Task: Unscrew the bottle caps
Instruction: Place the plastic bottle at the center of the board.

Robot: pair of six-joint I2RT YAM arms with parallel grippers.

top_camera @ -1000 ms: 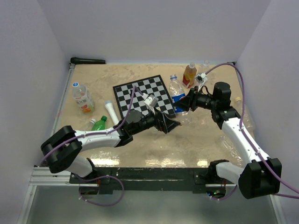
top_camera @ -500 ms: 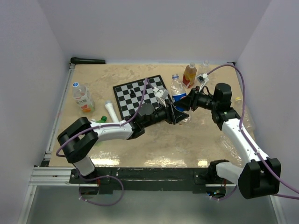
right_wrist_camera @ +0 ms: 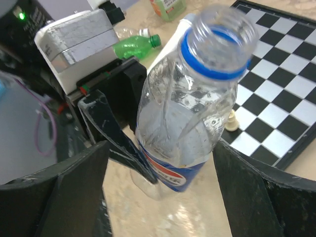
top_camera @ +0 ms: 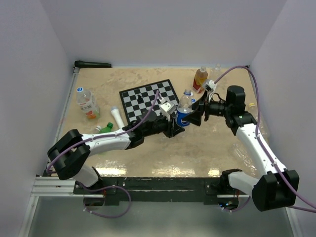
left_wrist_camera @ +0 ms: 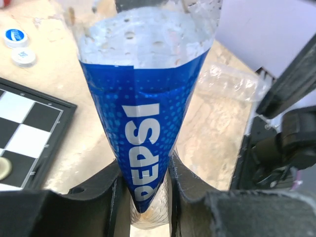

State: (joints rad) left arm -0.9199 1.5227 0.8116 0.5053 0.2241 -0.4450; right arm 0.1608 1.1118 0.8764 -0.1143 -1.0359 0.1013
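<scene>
Right, my left gripper (left_wrist_camera: 145, 200) is clamped on the lower body of the clear plastic bottle with the blue Pepsi label (right_wrist_camera: 185, 118). It holds the bottle roughly upright just beside the black-and-white chessboard (top_camera: 148, 98). My right gripper (right_wrist_camera: 160, 182) stands wide, 1 finger on each side of the bottle, touching neither. The neck carries a blue collar ring; its top is blurred. 2 loose caps lie on the tan table (top_camera: 197, 153) near the board: a blue-and-white round cap (left_wrist_camera: 15, 35) and a white ribbed cap (left_wrist_camera: 23, 57).
</scene>
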